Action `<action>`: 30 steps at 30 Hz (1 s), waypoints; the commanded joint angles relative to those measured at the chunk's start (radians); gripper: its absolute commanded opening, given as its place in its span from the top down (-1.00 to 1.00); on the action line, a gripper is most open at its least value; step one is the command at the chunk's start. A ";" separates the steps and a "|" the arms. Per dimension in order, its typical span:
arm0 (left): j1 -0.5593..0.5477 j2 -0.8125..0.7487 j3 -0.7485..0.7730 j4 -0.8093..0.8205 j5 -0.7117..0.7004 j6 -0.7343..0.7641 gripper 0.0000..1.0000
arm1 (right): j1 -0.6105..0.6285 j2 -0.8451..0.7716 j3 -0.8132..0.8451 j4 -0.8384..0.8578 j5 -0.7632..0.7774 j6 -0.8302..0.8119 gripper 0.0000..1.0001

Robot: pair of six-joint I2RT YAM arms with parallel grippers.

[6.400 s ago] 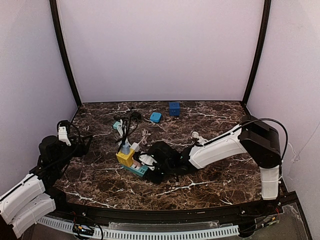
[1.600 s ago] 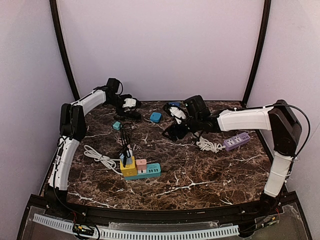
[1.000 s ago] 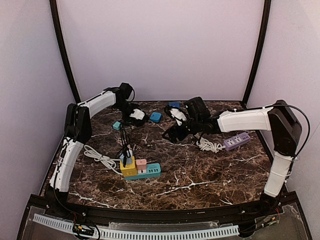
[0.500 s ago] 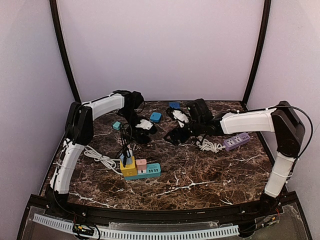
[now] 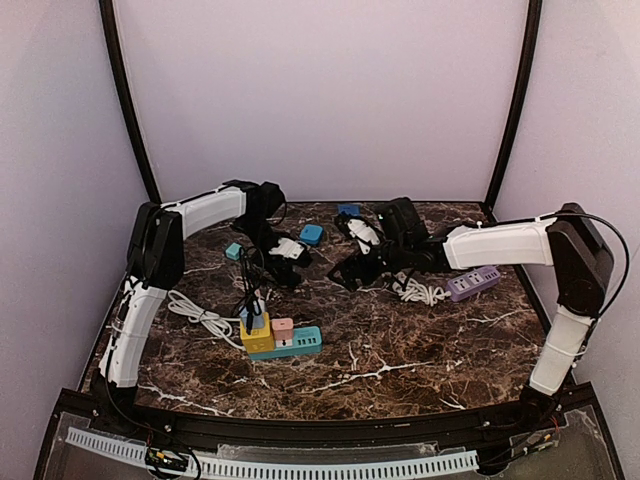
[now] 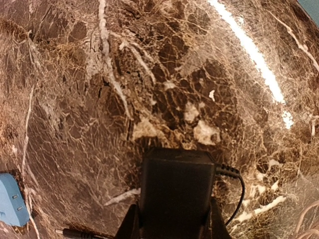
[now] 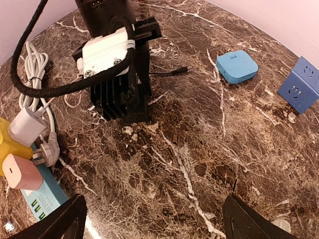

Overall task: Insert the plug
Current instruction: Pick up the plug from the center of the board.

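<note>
A black plug with a thin black cord sits between the fingers of my left gripper, which is shut on its sides just above the marble. From above, that left gripper hangs behind the teal power strip, which carries a yellow cube and a pink adapter. My right gripper is open and empty, facing the left gripper from the right. In the right wrist view the teal power strip lies at the lower left.
A light blue adapter and a blue cube socket sit at the back. A purple power strip with a coiled white cable lies to the right. White cord loops at the left. A small teal plug lies close by.
My left arm swung from the back of the table forward and right, and its jaws closed on the black plug. The right gripper rose and moved toward the back and opened much wider.
</note>
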 commanded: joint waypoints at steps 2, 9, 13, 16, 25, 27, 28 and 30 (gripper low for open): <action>0.003 -0.069 0.025 0.017 0.022 -0.168 0.99 | 0.005 -0.035 0.004 0.044 0.059 0.061 -0.90; 0.003 -0.225 0.030 0.189 -0.031 -0.365 0.99 | 0.002 -0.080 -0.003 0.096 0.076 0.089 -0.92; -0.005 -0.342 0.015 0.233 -0.052 -0.434 0.99 | -0.001 -0.150 -0.022 0.146 0.095 0.091 -0.95; -0.038 -0.473 -0.044 0.291 -0.060 -0.424 0.99 | 0.001 -0.217 -0.015 0.162 0.110 0.098 -0.94; -0.243 -0.947 -0.618 0.874 -0.195 -0.208 0.99 | 0.015 -0.421 -0.097 0.469 -0.022 0.264 -0.79; -0.286 -1.031 -0.780 1.038 -0.201 -0.111 0.99 | 0.030 -0.429 -0.095 0.504 -0.060 0.306 -0.70; -0.302 -1.052 -0.856 1.079 -0.207 -0.078 0.99 | 0.044 -0.430 -0.098 0.519 -0.069 0.313 -0.66; -0.347 -1.098 -0.912 1.139 -0.237 -0.071 0.99 | 0.084 -0.432 -0.113 0.541 -0.077 0.294 -0.64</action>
